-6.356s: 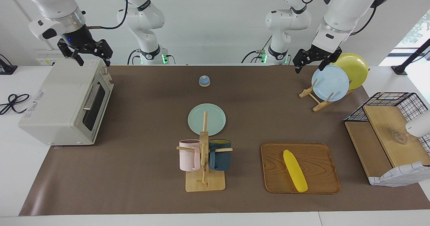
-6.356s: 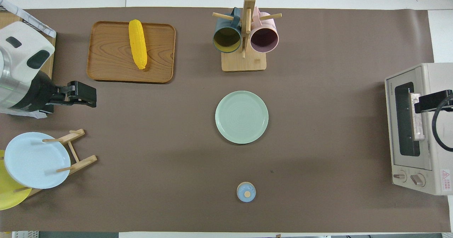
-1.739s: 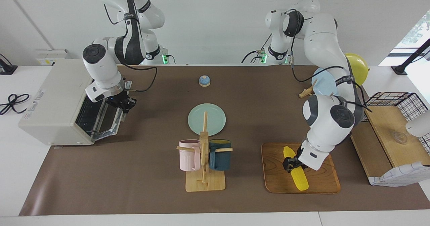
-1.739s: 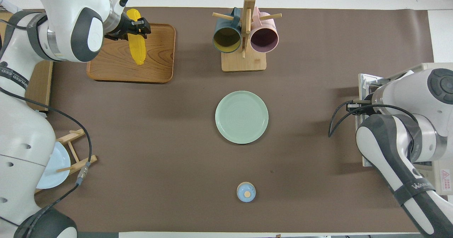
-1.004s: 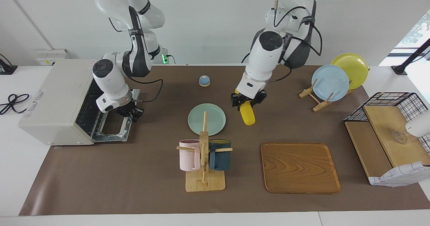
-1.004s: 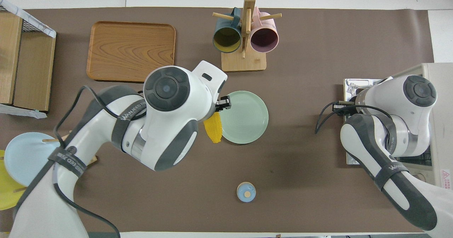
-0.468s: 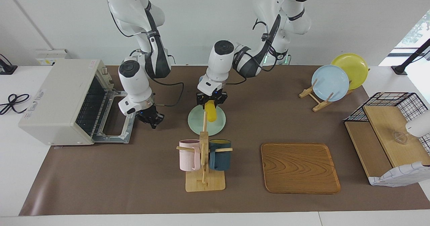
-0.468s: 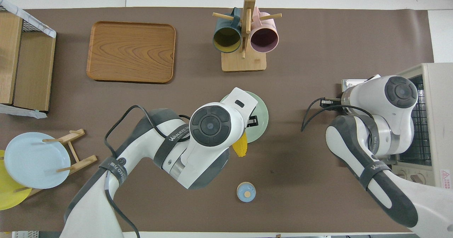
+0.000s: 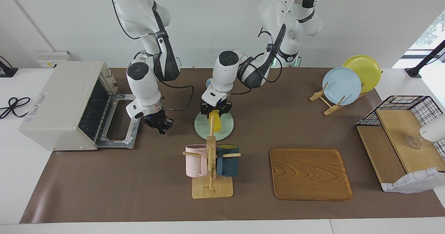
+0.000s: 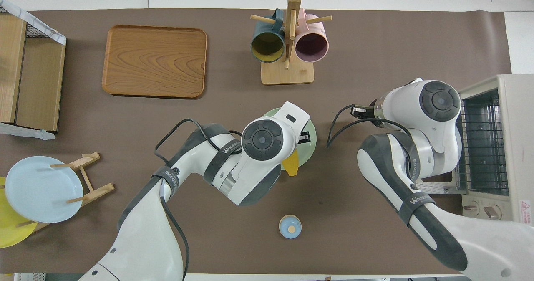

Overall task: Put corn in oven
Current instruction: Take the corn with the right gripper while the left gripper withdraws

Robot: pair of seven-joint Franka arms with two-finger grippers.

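One bright yellow tapered corn (image 9: 217, 121) level in the clenched left pincer (image 9: 216, 111) over the green plate (image 9: 226, 131).

Bright, even light; soft faint shadows; both views sharp throughout.

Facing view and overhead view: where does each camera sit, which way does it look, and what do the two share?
Facing view: high across the table, looking at the robots; both arms show, bases at top, the left gripper holding the corn over the green plate, the right gripper beside the open oven.
Overhead view: above the robots' end, looking steeply down; arms enter from the bottom, wrists covering their grippers.
Shared: corn, green plate, oven, mug rack, wooden tray.
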